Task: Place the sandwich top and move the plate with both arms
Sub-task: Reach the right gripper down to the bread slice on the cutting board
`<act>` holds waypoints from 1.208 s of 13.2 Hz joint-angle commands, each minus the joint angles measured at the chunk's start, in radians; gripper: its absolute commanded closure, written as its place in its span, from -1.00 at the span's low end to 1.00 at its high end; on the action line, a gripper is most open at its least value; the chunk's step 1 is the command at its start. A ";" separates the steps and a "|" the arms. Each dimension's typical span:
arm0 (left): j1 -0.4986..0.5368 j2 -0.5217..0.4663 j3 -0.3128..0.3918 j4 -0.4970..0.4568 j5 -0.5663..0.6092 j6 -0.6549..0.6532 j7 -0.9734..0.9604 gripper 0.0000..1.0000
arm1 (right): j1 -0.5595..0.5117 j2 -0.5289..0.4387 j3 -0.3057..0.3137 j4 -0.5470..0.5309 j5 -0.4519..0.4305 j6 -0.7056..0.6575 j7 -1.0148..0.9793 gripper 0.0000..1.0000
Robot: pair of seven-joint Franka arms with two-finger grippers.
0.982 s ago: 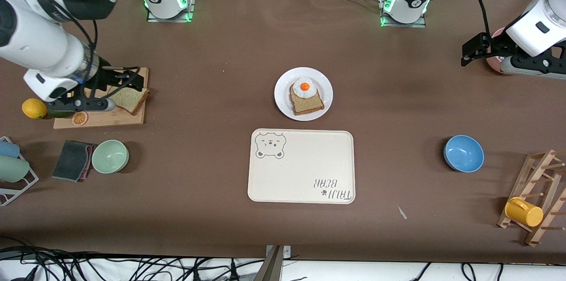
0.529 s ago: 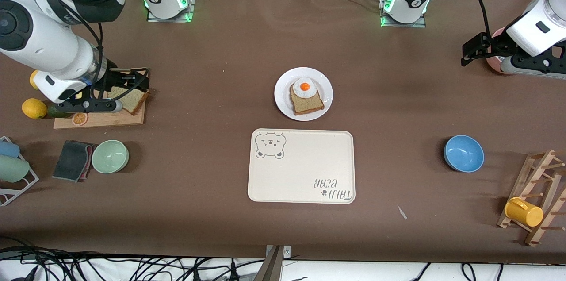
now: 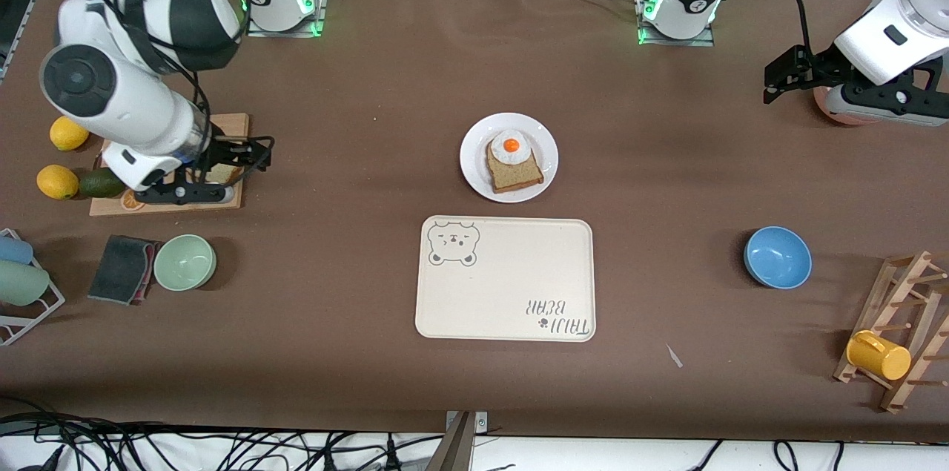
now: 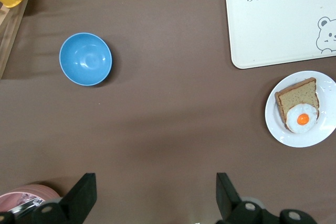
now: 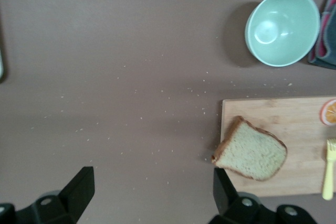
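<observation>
The sandwich top [image 5: 251, 153], a light speckled slice, lies on the corner of a wooden cutting board [image 5: 283, 114] at the right arm's end of the table; in the front view the right hand hides most of it. My right gripper [image 3: 252, 154] [image 5: 152, 190] hangs open over bare table just off that corner, with the slice beside one finger. The white plate [image 3: 474, 159] [image 4: 315, 135] sits mid-table with a darker toast slice [image 3: 514, 173] and a fried egg [image 3: 510, 146] on it. My left gripper [image 3: 786, 74] [image 4: 155, 192] is open and empty above the left arm's end.
A cream bear-print tray [image 3: 504, 278] lies nearer the camera than the plate. A blue bowl [image 3: 777, 257], a pink dish [image 3: 838, 107] and a wooden rack with a yellow mug [image 3: 878, 354] are at the left arm's end. A green bowl [image 3: 184, 262], cloth [image 3: 122, 268] and lemons [image 3: 57, 182] flank the board.
My right arm swung toward the table's middle, carrying its open gripper from above the board to its edge by the slice. The left gripper shifted slightly. Nothing was picked up.
</observation>
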 commanded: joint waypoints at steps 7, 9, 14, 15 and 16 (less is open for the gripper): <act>0.009 0.014 -0.007 0.031 0.024 -0.024 -0.012 -1.00 | -0.004 0.023 0.008 -0.337 -0.368 0.207 0.210 -1.00; 0.009 0.013 -0.007 0.031 0.026 -0.024 -0.012 -1.00 | -0.004 0.049 0.013 -0.374 -0.466 0.198 0.309 -1.00; 0.009 0.013 -0.007 0.031 0.024 -0.025 -0.014 -1.00 | -0.004 0.173 0.036 -0.388 -0.643 0.193 0.553 -1.00; 0.008 0.013 -0.007 0.031 0.024 -0.025 -0.015 -1.00 | -0.004 0.190 0.036 -0.385 -0.644 0.196 0.586 -1.00; 0.008 0.014 -0.007 0.031 0.024 -0.025 -0.015 -1.00 | -0.007 0.200 0.039 -0.382 -0.643 0.199 0.590 -0.99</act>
